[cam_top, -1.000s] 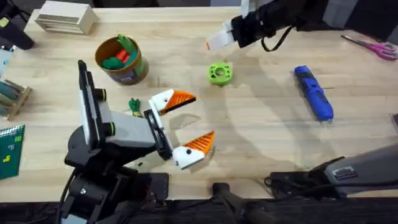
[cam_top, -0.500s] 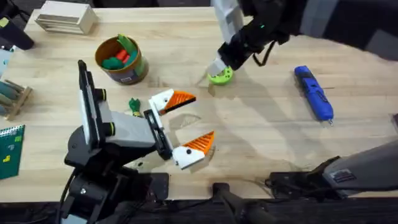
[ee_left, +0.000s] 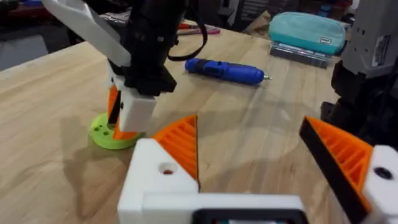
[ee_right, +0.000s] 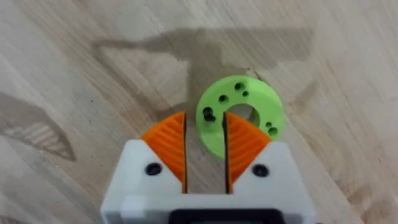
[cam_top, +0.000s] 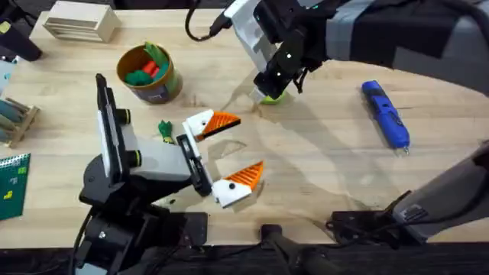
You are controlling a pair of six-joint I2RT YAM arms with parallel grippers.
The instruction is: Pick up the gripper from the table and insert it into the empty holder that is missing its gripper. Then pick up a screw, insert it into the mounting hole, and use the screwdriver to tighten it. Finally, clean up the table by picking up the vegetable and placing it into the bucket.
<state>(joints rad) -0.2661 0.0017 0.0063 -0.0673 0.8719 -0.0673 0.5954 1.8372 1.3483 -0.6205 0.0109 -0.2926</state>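
Observation:
My right gripper (cam_top: 267,92) reaches across the table and is down on the lime-green disc (cam_top: 270,96). In the right wrist view its orange pads (ee_right: 168,149) straddle the rim of the disc (ee_right: 249,93), one by the mounting hole (ee_right: 239,114), narrowly open with a sliver of gap. My left gripper (cam_top: 244,145) stands open near the table's front, and both white fingers (ee_left: 155,174) carry orange ridged tips. The blue screwdriver (cam_top: 386,113) lies to the right. The small dark green vegetable (cam_top: 165,130) lies near the bucket (cam_top: 157,90). A screw is out of view.
The bucket holds red and green toy pieces. A pale box (cam_top: 80,21) sits at the far left corner, and a wooden rack (cam_top: 15,118) and a green card (cam_top: 11,183) lie at the left edge. A teal pouch (ee_left: 308,31) lies past the screwdriver (ee_left: 227,70).
The right arm swung left from the far side of the table and came down onto the lime-green disc. The left arm has stayed where it was.

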